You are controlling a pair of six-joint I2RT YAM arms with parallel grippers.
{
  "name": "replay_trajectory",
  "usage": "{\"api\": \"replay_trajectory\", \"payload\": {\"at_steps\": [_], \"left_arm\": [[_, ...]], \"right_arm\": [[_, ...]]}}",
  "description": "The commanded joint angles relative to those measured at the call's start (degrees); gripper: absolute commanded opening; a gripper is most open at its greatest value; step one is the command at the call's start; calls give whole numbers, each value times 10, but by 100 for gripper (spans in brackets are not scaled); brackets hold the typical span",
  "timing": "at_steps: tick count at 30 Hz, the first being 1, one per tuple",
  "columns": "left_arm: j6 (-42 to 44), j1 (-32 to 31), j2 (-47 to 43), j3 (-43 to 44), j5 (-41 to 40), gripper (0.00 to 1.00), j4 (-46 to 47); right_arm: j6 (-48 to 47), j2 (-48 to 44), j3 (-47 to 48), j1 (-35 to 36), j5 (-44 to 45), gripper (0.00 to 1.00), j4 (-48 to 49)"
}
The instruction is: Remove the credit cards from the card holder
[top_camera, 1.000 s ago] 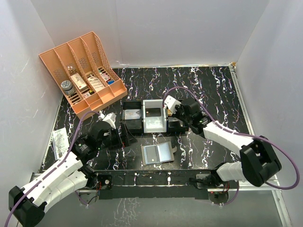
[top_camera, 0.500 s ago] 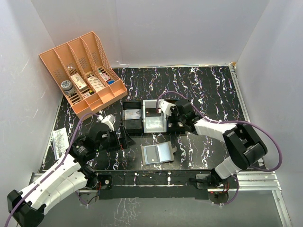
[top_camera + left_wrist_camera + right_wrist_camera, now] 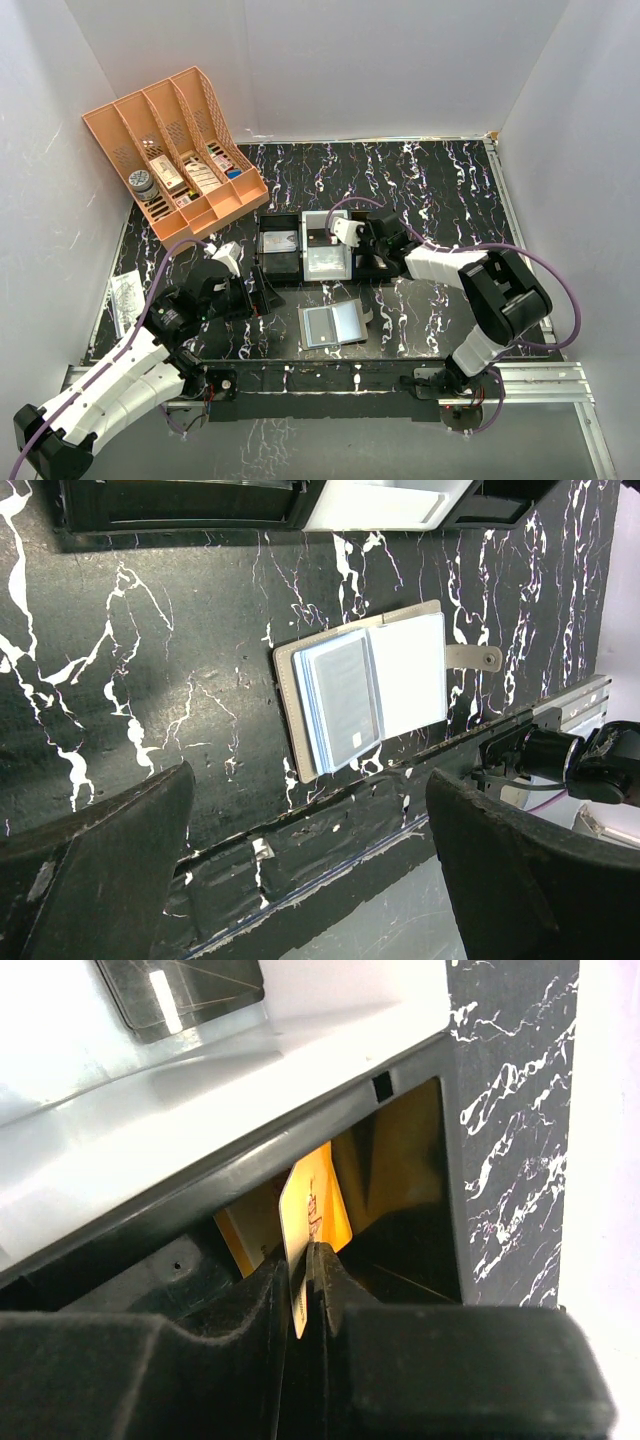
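The card holder (image 3: 335, 323) lies open on the black marbled table, near the front edge. It also shows in the left wrist view (image 3: 400, 670), with a dark grey card (image 3: 345, 695) in its left panel. My left gripper (image 3: 257, 292) is open and empty, left of the holder and above the table (image 3: 320, 880). My right gripper (image 3: 362, 246) is shut on the gold-orange card (image 3: 312, 1198). It holds the card on edge inside a black tray (image 3: 400, 1250), right beside the white tray (image 3: 150, 1110).
A black tray (image 3: 280, 262) holding a grey card and the white tray (image 3: 326, 262) holding a dark card (image 3: 322, 237) stand mid-table. A peach rack (image 3: 125, 135) with small boxes is at the back left. A paper slip (image 3: 125, 295) lies at the left edge.
My right gripper has moved left and down with the gold-orange card, into the black tray beside the white tray. The left arm has barely moved.
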Motion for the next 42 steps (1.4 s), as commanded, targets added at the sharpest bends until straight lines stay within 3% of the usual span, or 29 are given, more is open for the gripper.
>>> {"api": "replay_trajectory", "payload": {"at_steps": [1,7,13,23,27,29,32,34,37,42], "left_arm": [[5,3,-4,21,-1,99,-15],[4,3,-3,17,3,99,-13],[3,3,-2,15,3,99,-13],[-2,3,-2,13,5,99,-13],[-5,3,-3,7,7,99,-7],[-7,2,-2,5,10,99,0],[-9,3,2,0,14,99,9],[-10,3,5,-4,16,99,14],[-9,3,11,-5,18,99,16],[-6,3,14,-6,18,99,18]], "right_arm": [[-21,11,34,-5,-29,10,-8],[-23,13,35,-6,-39,15,-16],[-23,10,33,-9,-44,28,-18],[35,-10,34,-12,-24,33,26],[128,-49,36,-15,-5,37,58],[222,-74,37,-14,6,43,59],[383,-103,41,-15,30,43,27],[527,-112,50,-16,53,43,-23],[656,-104,89,-15,53,41,-143],[740,-65,124,-15,4,37,-241]]}}
